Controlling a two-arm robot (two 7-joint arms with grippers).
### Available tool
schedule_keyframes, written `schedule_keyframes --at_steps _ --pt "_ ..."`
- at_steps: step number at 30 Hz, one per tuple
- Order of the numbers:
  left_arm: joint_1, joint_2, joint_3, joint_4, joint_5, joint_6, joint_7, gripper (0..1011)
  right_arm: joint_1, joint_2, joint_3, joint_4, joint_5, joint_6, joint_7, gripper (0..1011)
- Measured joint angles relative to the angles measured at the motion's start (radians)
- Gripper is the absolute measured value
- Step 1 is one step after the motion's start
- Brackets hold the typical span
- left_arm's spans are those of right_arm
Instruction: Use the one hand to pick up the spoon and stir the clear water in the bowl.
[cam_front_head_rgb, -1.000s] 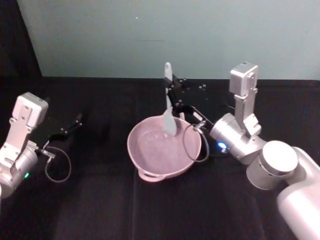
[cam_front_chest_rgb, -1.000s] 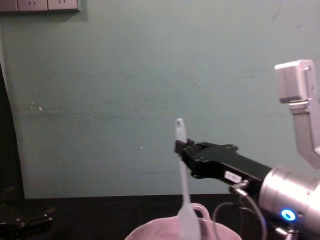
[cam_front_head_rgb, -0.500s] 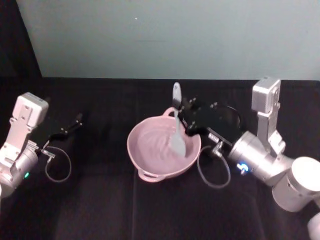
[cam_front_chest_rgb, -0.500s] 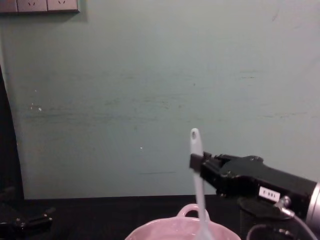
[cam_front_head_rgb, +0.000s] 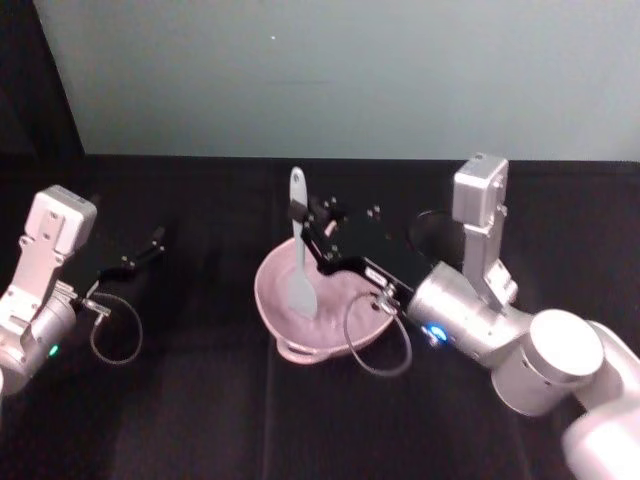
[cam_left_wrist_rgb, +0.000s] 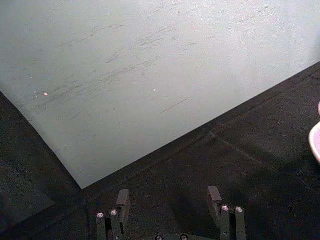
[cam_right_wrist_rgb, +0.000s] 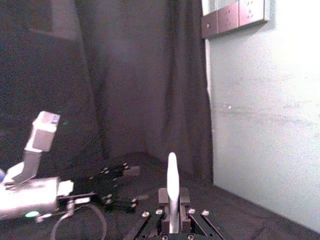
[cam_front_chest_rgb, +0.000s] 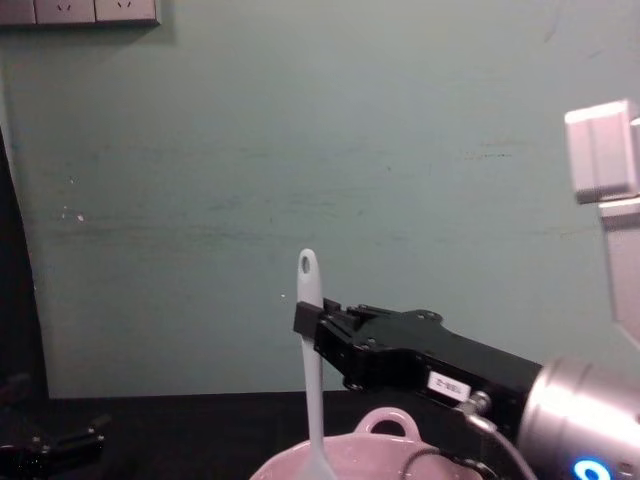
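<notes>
The pale pink bowl (cam_front_head_rgb: 268, 302) with a wavy rim sits mid-table on black cloth, its water rippled. My right gripper (cam_front_head_rgb: 303, 216) reaches over it from the right and is shut on the white spoon (cam_front_head_rgb: 299, 268), gripping high on the handle. The spoon stands nearly upright, its broad head dipped in the bowl's left half. From the chest view, the spoon (cam_front_chest_rgb: 311, 385) rises from the bowl (cam_front_chest_rgb: 385, 425) with the right gripper (cam_front_chest_rgb: 309, 322) clamped just below the handle's hole. In the right wrist view the handle (cam_right_wrist_rgb: 172, 182) sticks up between the closed fingers. My left gripper (cam_front_head_rgb: 148, 246) rests far left, open.
A cable loop (cam_front_head_rgb: 377, 345) from the right wrist hangs over the bowl's front right rim. Another cable loop (cam_front_head_rgb: 115, 338) lies beside the left arm. A pale green wall (cam_front_head_rgb: 330, 70) closes the table's far side. The left wrist view catches the bowl's edge (cam_left_wrist_rgb: 316, 143).
The right gripper has swept the spoon from the bowl's right side across to its left side, with the arm swinging leftward. The left arm has stayed put.
</notes>
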Motion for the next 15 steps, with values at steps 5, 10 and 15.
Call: schedule_keyframes --at_steps 5,10,15 --pt "0.000 0.000 0.000 0.000 0.000 0.000 0.000 1011 0.050 -0.048 0.001 0.105 -0.043 -0.077 -0.038 121" --pt "0.000 0.000 0.000 0.000 0.000 0.000 0.000 1011 0.093 -0.082 0.032 0.194 -0.081 -0.141 -0.083 121" --pt "0.000 0.000 0.000 0.000 0.000 0.000 0.000 1011 0.096 -0.076 0.062 0.201 -0.111 -0.159 -0.114 121"
